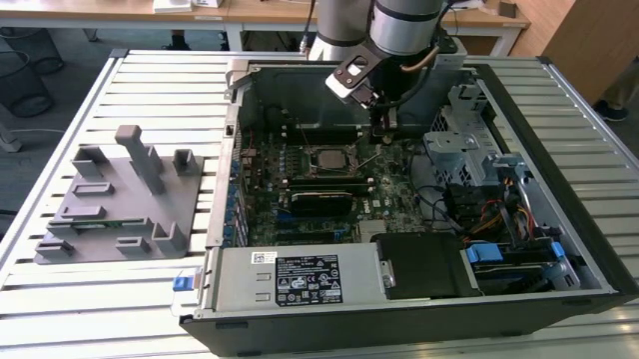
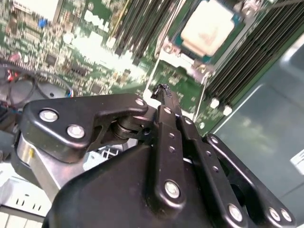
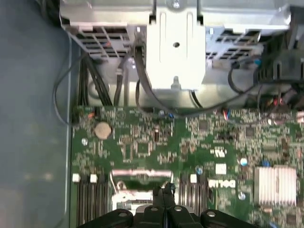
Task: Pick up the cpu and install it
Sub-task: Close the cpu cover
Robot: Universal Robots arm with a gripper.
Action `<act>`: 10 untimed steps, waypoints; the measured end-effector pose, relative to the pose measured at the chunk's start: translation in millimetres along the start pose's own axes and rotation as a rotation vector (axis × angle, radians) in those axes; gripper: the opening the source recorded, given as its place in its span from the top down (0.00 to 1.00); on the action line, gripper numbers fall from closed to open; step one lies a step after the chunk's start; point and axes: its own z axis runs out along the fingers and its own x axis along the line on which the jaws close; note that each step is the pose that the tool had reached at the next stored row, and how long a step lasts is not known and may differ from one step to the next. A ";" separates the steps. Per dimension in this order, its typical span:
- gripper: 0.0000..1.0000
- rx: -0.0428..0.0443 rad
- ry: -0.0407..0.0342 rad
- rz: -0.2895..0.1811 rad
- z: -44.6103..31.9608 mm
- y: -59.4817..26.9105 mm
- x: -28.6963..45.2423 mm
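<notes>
A silver slatted metal worktop (image 1: 150, 82) carries everything. A large black computer case (image 1: 399, 329) lies open on it, reaching from the middle to the edge on the exterior view's right. A grey, tube-shaped robot arm (image 1: 405, 26) comes in over the worktop's far edge and reaches down inside the case. The case floor is covered by a green printed motherboard (image 1: 394, 202), also seen in the first wrist view (image 3: 142, 147). A grey plastic fixture (image 1: 120, 202) with upright blocks stands apart from the case, near the worktop edge on the exterior view's left.

The black, bolted metal gripper (image 2: 164, 91) hangs low over the motherboard near the case's far wall. Its two fingers are pressed together at the tips, as both wrist views show (image 3: 165, 191), with nothing between them.

The cpu (image 2: 209, 26), a small flat square chip with a silver-grey metal lid, lies flat in its silver metal socket frame (image 2: 167, 47) near the middle of the motherboard (image 1: 328, 158). Long black memory slots (image 2: 237, 61) run along beside it. The cpu is near the fingertips but apart from them.
</notes>
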 end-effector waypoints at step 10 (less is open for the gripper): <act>0.89 0.0002 0.0000 -0.002 3.6 16.8 13.3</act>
